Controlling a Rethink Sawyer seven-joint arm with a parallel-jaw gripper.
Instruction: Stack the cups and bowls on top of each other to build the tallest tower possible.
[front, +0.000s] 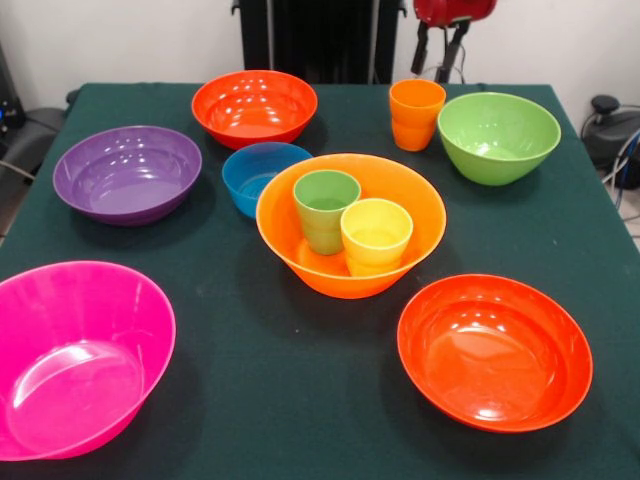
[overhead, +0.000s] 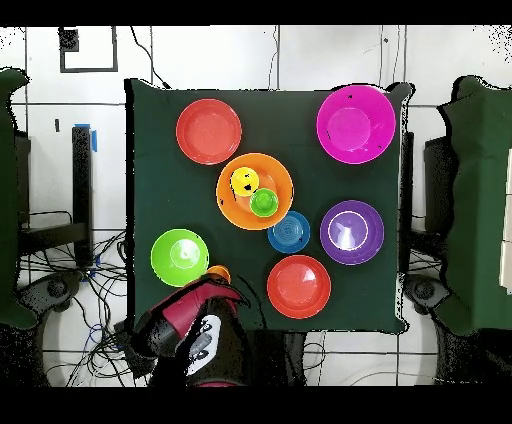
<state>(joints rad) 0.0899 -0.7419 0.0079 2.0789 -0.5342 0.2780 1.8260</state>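
A large light orange bowl (front: 400, 195) (overhead: 232, 205) sits mid-table, holding a green cup (front: 326, 208) (overhead: 264, 203) and a yellow cup (front: 375, 236) (overhead: 243, 181) side by side. The orange cup (front: 416, 113) (overhead: 219, 272) stands alone beside the lime green bowl (front: 498, 136) (overhead: 180, 257). Around them lie a small blue bowl (front: 255, 172) (overhead: 289, 232), a purple bowl (front: 128, 173) (overhead: 351, 232), a pink bowl (front: 75, 355) (overhead: 354, 123) and two red-orange bowls (front: 254, 105) (front: 493, 350). My gripper (front: 440, 66) hangs open and empty behind and above the orange cup.
The dark green table (front: 260, 400) (overhead: 150, 170) ends just behind the orange cup and the lime bowl. My arm (overhead: 195, 330) reaches in over that edge. Cables and dark equipment lie on the floor around the table.
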